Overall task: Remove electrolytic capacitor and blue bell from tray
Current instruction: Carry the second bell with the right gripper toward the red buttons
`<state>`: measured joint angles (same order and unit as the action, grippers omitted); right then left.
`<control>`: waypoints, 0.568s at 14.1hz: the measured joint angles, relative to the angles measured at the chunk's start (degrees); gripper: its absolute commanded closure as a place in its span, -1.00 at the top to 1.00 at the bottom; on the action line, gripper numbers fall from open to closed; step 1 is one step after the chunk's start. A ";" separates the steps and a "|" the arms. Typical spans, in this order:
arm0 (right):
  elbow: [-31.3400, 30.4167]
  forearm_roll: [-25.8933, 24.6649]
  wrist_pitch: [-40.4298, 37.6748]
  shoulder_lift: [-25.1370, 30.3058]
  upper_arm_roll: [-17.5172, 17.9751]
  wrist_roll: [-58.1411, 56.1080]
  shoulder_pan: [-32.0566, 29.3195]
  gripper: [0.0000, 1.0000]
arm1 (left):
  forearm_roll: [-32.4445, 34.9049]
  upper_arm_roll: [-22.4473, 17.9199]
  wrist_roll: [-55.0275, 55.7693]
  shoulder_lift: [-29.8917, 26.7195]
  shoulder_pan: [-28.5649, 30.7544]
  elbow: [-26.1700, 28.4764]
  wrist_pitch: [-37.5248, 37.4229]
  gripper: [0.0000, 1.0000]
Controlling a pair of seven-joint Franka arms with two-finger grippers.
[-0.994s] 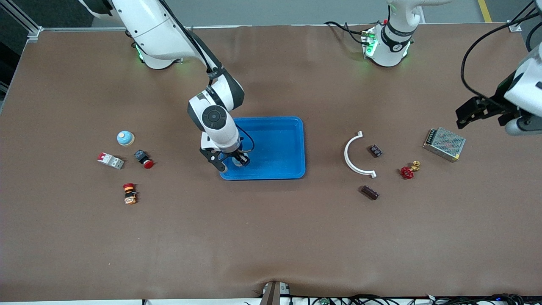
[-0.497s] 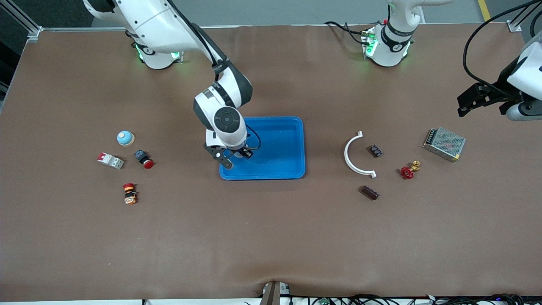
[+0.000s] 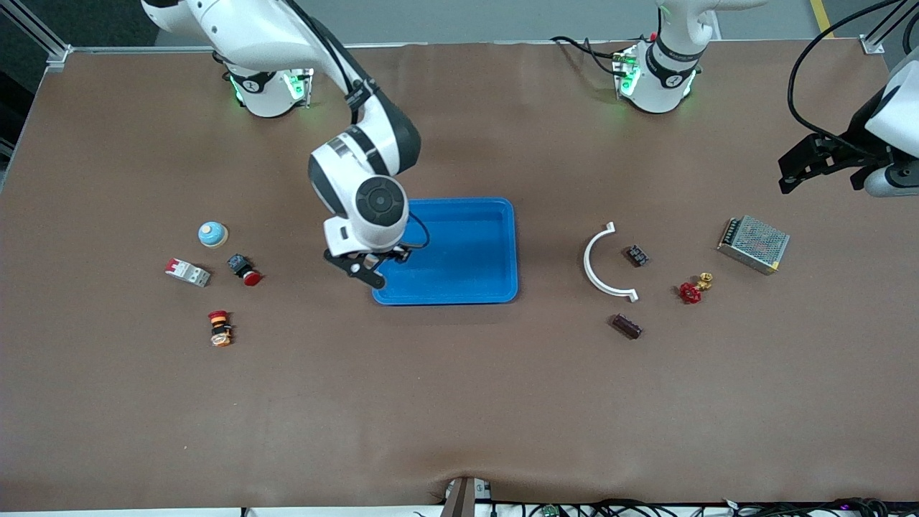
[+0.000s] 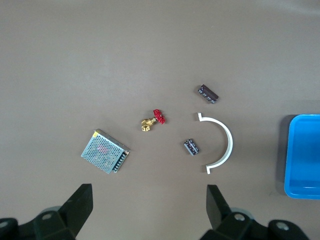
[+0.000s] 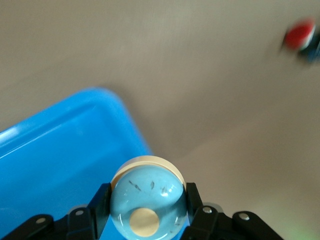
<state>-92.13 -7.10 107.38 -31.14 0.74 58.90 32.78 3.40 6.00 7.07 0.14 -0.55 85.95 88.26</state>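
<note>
My right gripper (image 3: 372,264) is shut on a light-blue bell (image 5: 148,200) with a cream button and base. It holds the bell over the corner of the blue tray (image 3: 470,244) at the right arm's end; the tray also shows in the right wrist view (image 5: 50,165). In the front view the wrist hides this bell. A second light-blue bell (image 3: 213,234) sits on the table toward the right arm's end. A dark cylindrical capacitor (image 3: 627,326) (image 4: 208,93) lies toward the left arm's end. My left gripper (image 3: 790,172) (image 4: 149,210) is open and empty, high over the table by the metal power supply (image 3: 753,244).
A white curved bracket (image 3: 603,262), a small dark component (image 3: 637,255), and a red-and-brass valve (image 3: 693,289) lie near the capacitor. A breaker (image 3: 187,272), a red push button (image 3: 245,270) and another red-topped button (image 3: 220,327) lie near the second bell.
My right gripper has moved with the bell from inside the tray to its corner at the right arm's end. My left gripper has drifted a little toward the bases.
</note>
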 measured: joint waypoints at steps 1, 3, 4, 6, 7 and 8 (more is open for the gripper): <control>0.02 -0.88 -0.02 0.11 -0.20 -5.91 -2.04 -1.00 | 0.00 0.00 0.00 0.00 0.00 0.01 0.00 1.00; 0.05 -1.71 0.03 0.96 -0.47 -18.41 -6.80 -1.00 | 0.00 0.00 0.00 0.00 -0.02 0.03 0.00 1.00; 0.07 -2.40 0.09 1.51 -0.53 -24.10 -9.27 -1.00 | 0.00 0.01 0.00 0.00 -0.03 0.03 0.00 1.00; 0.07 -3.80 0.64 2.37 -0.58 -33.46 -13.30 -1.00 | 0.00 0.01 0.00 0.00 -0.03 0.03 0.00 1.00; 0.06 -4.22 1.25 2.51 -0.59 -37.42 -14.95 -1.00 | 0.00 0.01 0.00 0.00 -0.04 0.03 0.00 1.00; -0.05 -4.40 2.28 2.51 -0.62 -41.26 -16.51 -1.00 | 0.00 0.01 0.00 0.00 -0.05 0.03 0.00 1.00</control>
<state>-92.18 -11.50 109.66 -28.63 0.12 17.64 16.27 3.40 6.01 7.07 0.14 -0.60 85.99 88.26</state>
